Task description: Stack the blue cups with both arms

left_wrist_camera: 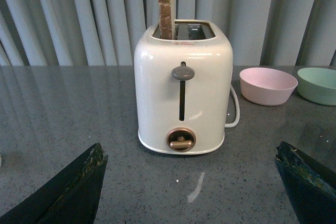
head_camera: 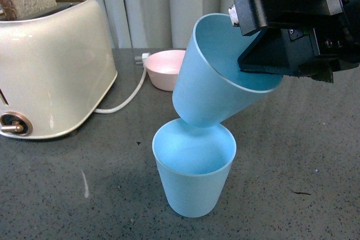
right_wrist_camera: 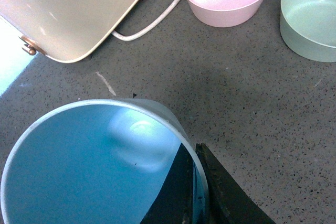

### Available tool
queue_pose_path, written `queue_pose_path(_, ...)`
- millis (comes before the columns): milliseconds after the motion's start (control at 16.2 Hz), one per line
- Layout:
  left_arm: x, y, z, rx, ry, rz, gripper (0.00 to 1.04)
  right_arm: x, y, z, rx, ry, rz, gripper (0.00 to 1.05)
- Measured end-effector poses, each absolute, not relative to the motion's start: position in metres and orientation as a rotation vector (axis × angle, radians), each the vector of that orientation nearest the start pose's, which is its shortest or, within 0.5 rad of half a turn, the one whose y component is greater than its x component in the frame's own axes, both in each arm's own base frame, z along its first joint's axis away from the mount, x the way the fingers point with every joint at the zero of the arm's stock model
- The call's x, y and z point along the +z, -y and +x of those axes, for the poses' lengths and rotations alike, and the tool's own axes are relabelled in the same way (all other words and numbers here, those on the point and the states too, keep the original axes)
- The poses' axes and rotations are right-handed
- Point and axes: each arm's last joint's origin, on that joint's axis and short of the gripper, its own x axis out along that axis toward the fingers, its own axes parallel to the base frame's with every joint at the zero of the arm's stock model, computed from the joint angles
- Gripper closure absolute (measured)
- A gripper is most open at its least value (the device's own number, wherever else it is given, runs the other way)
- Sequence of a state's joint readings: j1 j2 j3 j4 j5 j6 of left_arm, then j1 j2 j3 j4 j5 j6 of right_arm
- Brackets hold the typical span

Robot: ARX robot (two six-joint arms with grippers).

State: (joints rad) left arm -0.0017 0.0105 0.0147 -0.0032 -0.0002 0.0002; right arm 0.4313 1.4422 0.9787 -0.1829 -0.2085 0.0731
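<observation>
Dark grey speckled countertop (head_camera: 315, 155); pale pleated curtains (left_wrist_camera: 63, 14) behind; soft even light.

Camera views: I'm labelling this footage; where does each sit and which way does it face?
Front view: robot's body, facing forward; right gripper holds tilted cup over standing cup.
Left wrist view: left arm, facing toaster; open left gripper frames it.
Right wrist view: right arm, looking into tilted cup; finger shows.
All share toaster, pink bowl.

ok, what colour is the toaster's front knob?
Copper knob on the cream toaster; left wrist view shows it best.
</observation>
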Motion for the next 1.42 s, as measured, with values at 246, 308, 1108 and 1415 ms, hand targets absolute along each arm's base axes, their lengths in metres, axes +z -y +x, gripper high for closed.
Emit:
queue_pose_path(246, 0.167, 0.0, 0.097, -0.002, 0.001, 0.0, 0.07, 0.253, -0.138, 0.266, 0.634, -0.702, -0.01, 1.02)
queue_pose_path(308, 0.167, 0.0, 0.097, -0.002, 0.001, 0.0, 0.07, 0.252, -0.138, 0.264, 0.637, -0.718, -0.018, 1.02)
queue_pose_path(1108, 0.167, 0.0, 0.097, -0.002, 0.001, 0.0, 0.07, 0.245, -0.138, 0.264, 0.679, -0.784, -0.043, 0.96)
queue_pose_path(1415, 0.167, 0.0, 0.097, -0.002, 0.001, 0.0, 0.07, 0.248, -0.14, 0.266, 0.702, -0.733, -0.031, 0.58)
